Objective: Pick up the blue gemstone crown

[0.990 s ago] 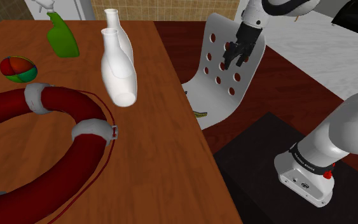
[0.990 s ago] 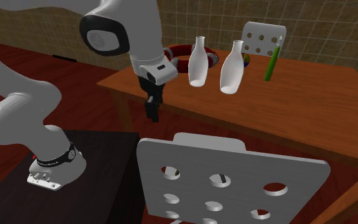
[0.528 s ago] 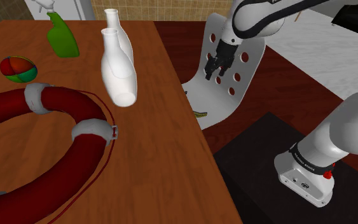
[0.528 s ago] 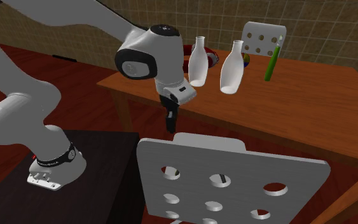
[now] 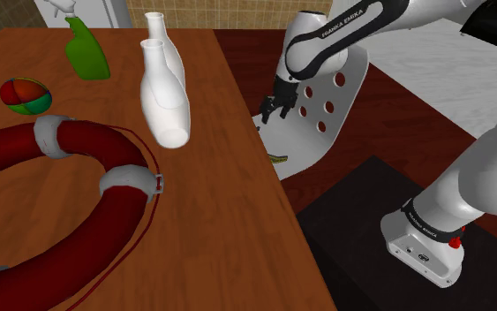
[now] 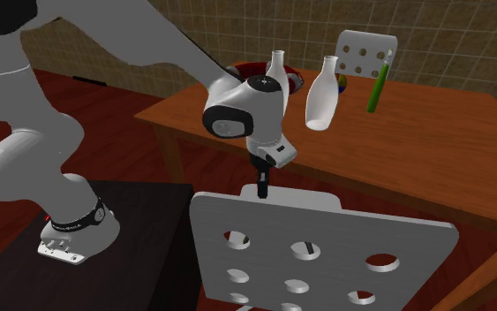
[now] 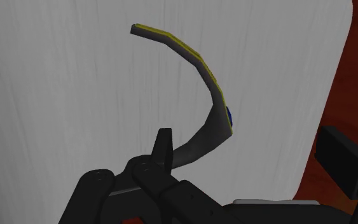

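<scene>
Black gripper (image 5: 274,113), fingers apart, over yellow-edged crown (image 7: 203,69); "FRANKA EMIKA" on arm (image 5: 343,25).

Shoulder view over table (image 5: 211,230) from stand (image 5: 361,212), second exterior behind chair (image 6: 326,221) — opposite, wrist near seat (image 7: 63,95).

This looks like a dining room in a home. A wooden table (image 5: 220,221) stands on a dark red wood-look floor (image 5: 396,106). 1 white perforated chair (image 5: 321,124) is pulled up at one side of the table and a second chair (image 6: 365,53) stands across it. A beige tiled wall (image 6: 449,44) runs behind the table. On the table sit household odds: 2 white vases (image 5: 164,97), a green bottle (image 5: 87,53), a red-and-white lifebuoy (image 5: 79,212) and a coloured ball (image 5: 24,95).
</scene>
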Robot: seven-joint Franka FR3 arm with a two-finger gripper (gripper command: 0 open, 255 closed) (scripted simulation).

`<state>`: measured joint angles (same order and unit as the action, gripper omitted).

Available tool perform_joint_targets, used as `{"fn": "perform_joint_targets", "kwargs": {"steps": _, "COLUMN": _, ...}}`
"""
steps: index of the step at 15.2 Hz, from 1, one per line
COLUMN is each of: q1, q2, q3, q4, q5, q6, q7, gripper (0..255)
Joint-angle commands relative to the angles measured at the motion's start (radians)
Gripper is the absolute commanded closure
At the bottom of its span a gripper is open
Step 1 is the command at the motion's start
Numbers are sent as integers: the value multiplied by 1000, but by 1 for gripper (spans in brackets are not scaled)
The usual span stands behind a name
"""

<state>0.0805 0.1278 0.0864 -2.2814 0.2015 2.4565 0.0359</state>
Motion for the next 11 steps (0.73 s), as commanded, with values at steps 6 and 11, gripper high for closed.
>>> {"fn": "perform_joint_targets", "kwargs": {"steps": 6, "q1": 21, "q2": 274, "q3": 4, "q4": 167, "q5": -11, "q6": 110, "q7": 15, "gripper": 0}}
{"fn": "perform_joint_targets", "kwargs": {"steps": 11, "q1": 38, "q2": 386, "q3": -3, "q4": 243, "q5": -11, "q6": 147, "q7": 16, "gripper": 0}}
